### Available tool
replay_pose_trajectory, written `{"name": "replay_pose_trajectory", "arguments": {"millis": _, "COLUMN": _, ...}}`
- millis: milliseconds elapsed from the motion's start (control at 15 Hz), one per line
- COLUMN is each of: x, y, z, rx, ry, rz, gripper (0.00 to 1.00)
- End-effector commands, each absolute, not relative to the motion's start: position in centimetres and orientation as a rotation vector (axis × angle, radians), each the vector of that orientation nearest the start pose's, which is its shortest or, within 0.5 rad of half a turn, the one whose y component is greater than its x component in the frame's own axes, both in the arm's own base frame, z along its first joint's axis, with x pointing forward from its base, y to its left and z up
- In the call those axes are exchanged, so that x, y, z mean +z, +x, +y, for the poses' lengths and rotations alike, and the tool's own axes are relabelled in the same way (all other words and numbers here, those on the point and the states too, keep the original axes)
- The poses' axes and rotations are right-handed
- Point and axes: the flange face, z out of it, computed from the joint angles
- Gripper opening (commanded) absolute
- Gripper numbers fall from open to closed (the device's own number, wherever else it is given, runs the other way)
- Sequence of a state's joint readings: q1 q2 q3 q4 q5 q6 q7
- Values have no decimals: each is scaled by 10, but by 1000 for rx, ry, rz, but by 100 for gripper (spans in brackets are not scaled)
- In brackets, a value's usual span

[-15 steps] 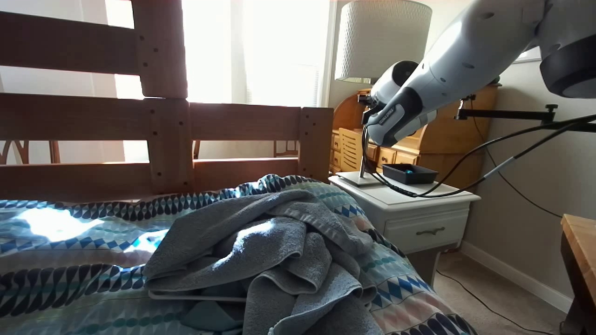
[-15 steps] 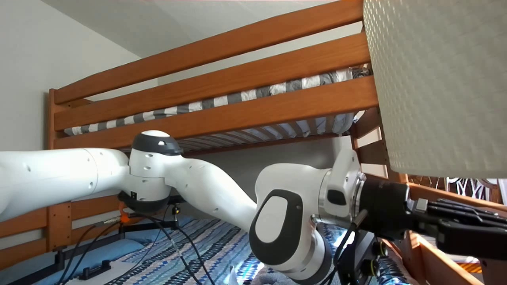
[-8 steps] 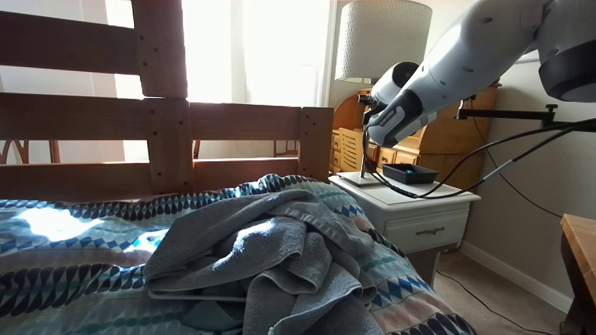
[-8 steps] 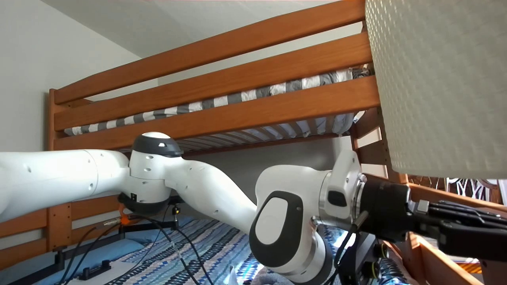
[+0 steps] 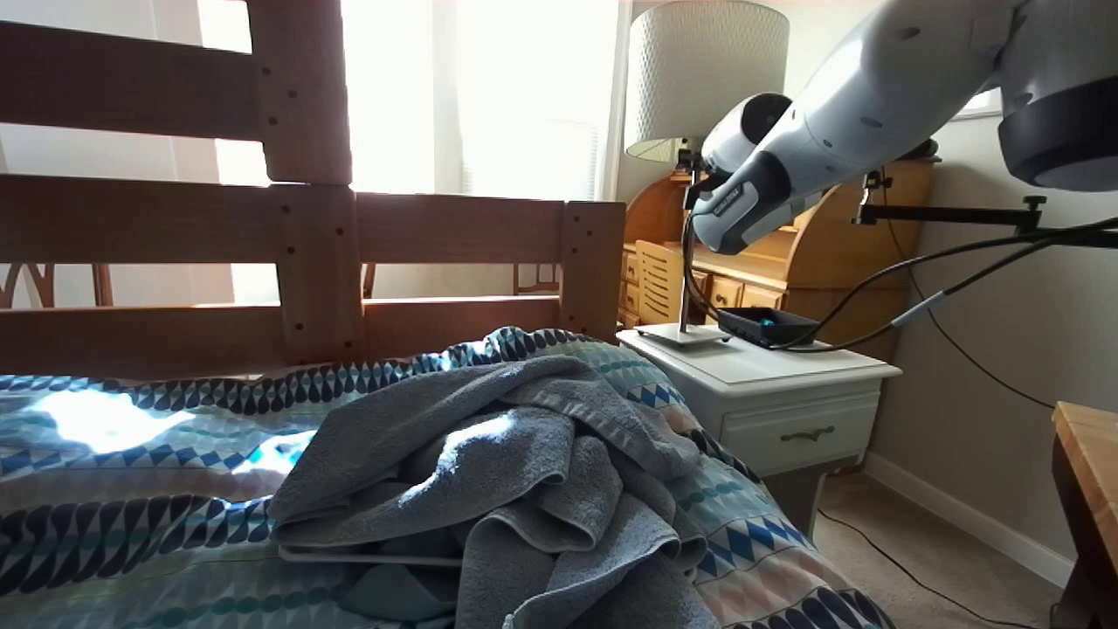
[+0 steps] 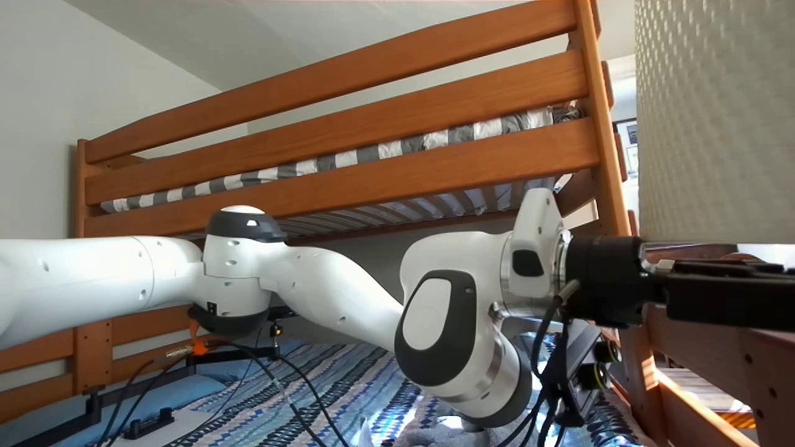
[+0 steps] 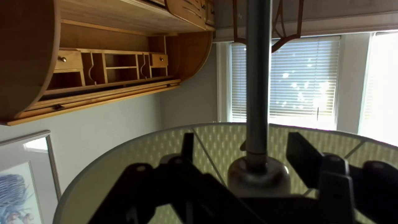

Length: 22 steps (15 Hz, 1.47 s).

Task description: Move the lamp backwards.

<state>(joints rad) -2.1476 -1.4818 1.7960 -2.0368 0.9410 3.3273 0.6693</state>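
Observation:
The lamp stands on a white nightstand in an exterior view: off-white shade (image 5: 706, 79), thin metal stem (image 5: 686, 288), flat base (image 5: 681, 335). A large part of the shade (image 6: 714, 124) fills the upper right in an exterior view. The wrist view looks upside down, with the stem (image 7: 258, 77) running up from the inside of the shade (image 7: 155, 146). My gripper (image 7: 242, 146) is open around the stem just below the shade, its fingers (image 7: 303, 158) on either side and apart from it. In an exterior view the black gripper runs off the right edge, hiding its fingertips.
A black tray (image 5: 767, 326) sits close to the lamp base on the nightstand (image 5: 742, 367), with arm cables (image 5: 860, 345) hanging beside it. Behind stands a wooden desk (image 5: 838, 245). A bed with a grey towel (image 5: 489, 472) and wooden bunk rails (image 6: 372, 174) lies alongside.
My gripper has opened, letting the stem go, and sits slightly higher. The shade has swung from a tilt to about upright, shifting right in an exterior view.

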Motion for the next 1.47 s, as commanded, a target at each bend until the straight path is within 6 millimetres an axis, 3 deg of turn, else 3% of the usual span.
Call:
{"name": "replay_pose_trajectory", "arguments": {"millis": 0, "x": 314, "y": 611, "z": -110, "rx": 1635, "ry": 1738, "rz": -883, "gripper": 100}}
{"name": "replay_pose_trajectory", "arguments": {"millis": 400, "x": 263, "y": 594, "z": -72, "rx": 1405, "ry": 2023, "rz": -681, "gripper": 100}}
{"name": "replay_pose_trajectory", "arguments": {"millis": 667, "x": 250, "y": 572, "z": -74, "rx": 1330, "ry": 2046, "rz": -620, "gripper": 100}}
{"name": "replay_pose_trajectory", "arguments": {"millis": 867, "x": 257, "y": 549, "z": -75, "rx": 1264, "ry": 2068, "rz": -626, "gripper": 100}}
{"name": "replay_pose_trajectory", "arguments": {"millis": 1067, "x": 273, "y": 520, "z": -62, "rx": 1165, "ry": 2151, "rz": -629, "gripper": 100}}
{"name": "replay_pose_trajectory", "arguments": {"millis": 1400, "x": 327, "y": 479, "z": -37, "rx": 949, "ry": 2338, "rz": -660, "gripper": 100}}
